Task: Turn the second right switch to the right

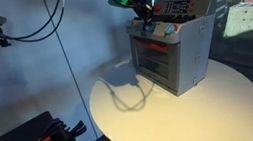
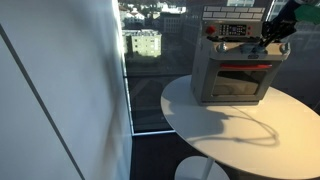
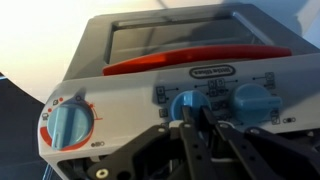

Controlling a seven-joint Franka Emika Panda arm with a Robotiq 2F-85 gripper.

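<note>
A grey toy oven (image 1: 188, 59) (image 2: 208, 78) with a red door handle (image 3: 150, 66) stands on a round white table (image 1: 174, 119). Its control panel in the wrist view has a large blue dial in a red ring (image 3: 68, 126) on the left, a middle blue knob (image 3: 180, 99) and a right blue knob (image 3: 255, 100). My gripper (image 3: 193, 114) sits over the panel in both exterior views (image 1: 145, 17) (image 2: 270, 40). Its fingers are closed on the grip of the middle blue knob.
The table (image 2: 240, 128) is round and the oven stands near its far edge. A cable's shadow lies on the table top (image 1: 131, 98). Windows with a city view (image 2: 145, 45) are behind. Dark equipment (image 1: 41, 139) stands low beside the table.
</note>
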